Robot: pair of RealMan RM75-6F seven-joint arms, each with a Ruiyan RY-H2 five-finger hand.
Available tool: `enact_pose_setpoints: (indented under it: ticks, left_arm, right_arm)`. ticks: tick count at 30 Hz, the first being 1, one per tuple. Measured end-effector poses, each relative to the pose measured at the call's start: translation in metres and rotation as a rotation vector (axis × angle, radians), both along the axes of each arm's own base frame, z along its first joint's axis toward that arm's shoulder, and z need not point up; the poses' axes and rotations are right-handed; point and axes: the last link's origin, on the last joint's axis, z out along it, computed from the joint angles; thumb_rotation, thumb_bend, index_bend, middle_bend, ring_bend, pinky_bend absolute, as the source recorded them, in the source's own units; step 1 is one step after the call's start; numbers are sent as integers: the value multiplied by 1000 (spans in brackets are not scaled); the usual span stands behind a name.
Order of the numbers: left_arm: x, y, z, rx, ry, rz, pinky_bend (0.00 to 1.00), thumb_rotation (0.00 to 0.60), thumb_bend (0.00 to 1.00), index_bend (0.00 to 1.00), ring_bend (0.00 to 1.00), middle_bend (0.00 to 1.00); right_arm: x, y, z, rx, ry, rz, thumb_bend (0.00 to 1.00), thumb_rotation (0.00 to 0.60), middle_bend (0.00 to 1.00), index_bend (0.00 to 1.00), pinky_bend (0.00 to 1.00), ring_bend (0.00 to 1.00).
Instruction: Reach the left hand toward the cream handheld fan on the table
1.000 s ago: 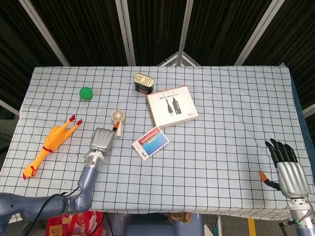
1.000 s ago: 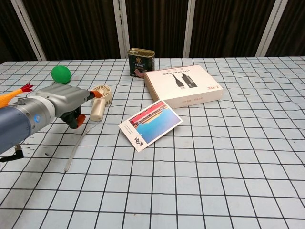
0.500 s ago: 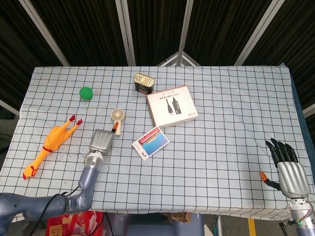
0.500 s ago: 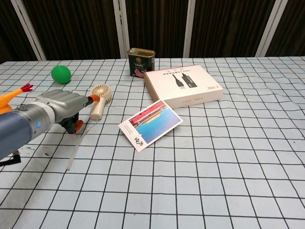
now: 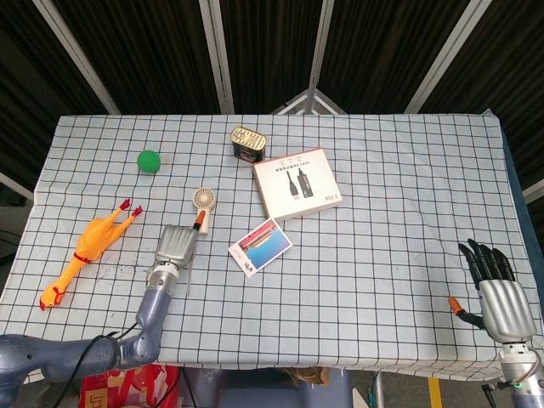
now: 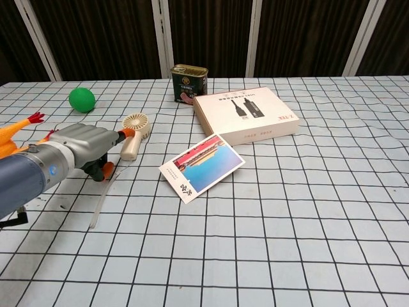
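Open checked cloth lies around the cream handheld fan (image 5: 203,204) on its left and far sides, with the green ball (image 5: 149,161) and the yellow rubber chicken (image 5: 87,249) well apart. The left hand (image 5: 175,246) sits just beside the fan's handle. To the fan's right, the colourful printed card (image 5: 259,246) lies flat and near; the cream rectangular box (image 5: 297,184) and dark tin can (image 5: 248,142) stand farther off on the bench (image 5: 382,221).
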Motion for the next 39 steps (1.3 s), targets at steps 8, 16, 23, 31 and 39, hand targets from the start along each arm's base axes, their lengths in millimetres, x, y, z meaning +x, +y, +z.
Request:
enact_pose_setpoints:
  ticks: [8, 16, 23, 31, 39]
  left_arm:
    - [1, 4, -4, -12, -117, 119, 710, 600, 803, 53, 727, 873]
    - [3, 4, -2, -28, -163, 161, 710, 600, 804, 45, 720, 867]
    - [15, 8, 10, 25, -199, 84, 710, 600, 797, 0, 702, 850]
    - [39, 8, 40, 152, -269, -111, 670, 600, 697, 0, 605, 745]
    - [27, -18, 79, 247, -264, -229, 139, 600, 327, 0, 103, 163]
  right_arm:
    - [0, 0, 0, -1, 0, 2, 290, 600, 0, 0, 49, 0]
    - [0, 0, 1, -2, 1, 2, 289, 600, 0, 0, 49, 0]
    - [0, 0, 0, -2, 4, 3, 290, 600, 0, 0, 49, 0]
    - [0, 1, 1, -5, 4, 5, 290, 600, 0, 0, 49, 0]
    - [-1, 1, 1, -6, 13, 4, 290, 600, 0, 0, 49, 0]
